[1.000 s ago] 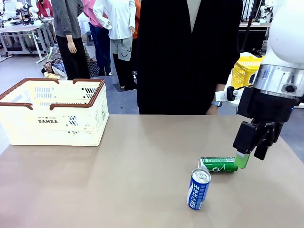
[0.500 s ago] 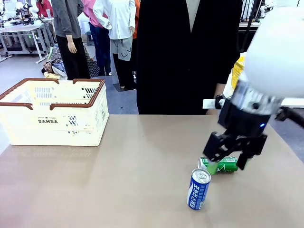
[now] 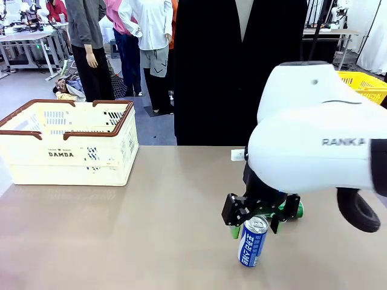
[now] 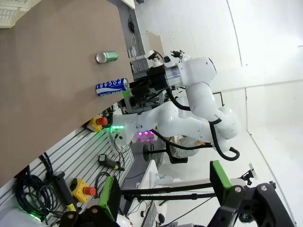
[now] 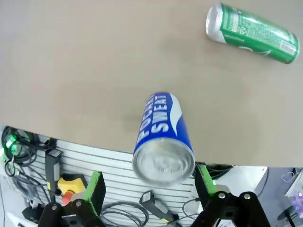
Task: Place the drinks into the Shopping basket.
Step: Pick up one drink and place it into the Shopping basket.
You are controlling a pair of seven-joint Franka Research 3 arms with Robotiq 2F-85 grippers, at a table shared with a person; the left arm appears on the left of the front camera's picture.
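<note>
The step in hand seems to be the pick of the first drink. The right gripper [image 3: 255, 223] hangs low over the slim blue drink can with white lettering [image 3: 253, 243], which stands upright at the near right of the brown table [image 3: 151, 229]. Its jaws are wide, one on each side of the can, gripping nothing. The slim green can [image 3: 294, 209] lies on its side just beyond. The left gripper [image 4: 165, 189] is also wide and empty. Next it should probably descend, close on the can, then carry it to the cream-white slotted plastic basket with brown rim [image 3: 66, 154] at far left.

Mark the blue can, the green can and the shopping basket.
blue can [image 5: 162, 125], right wrist view, printed side.
green can [image 5: 253, 33], right wrist view, green side.
shopping basket [image 3: 66, 166], front view, front wall.
</note>
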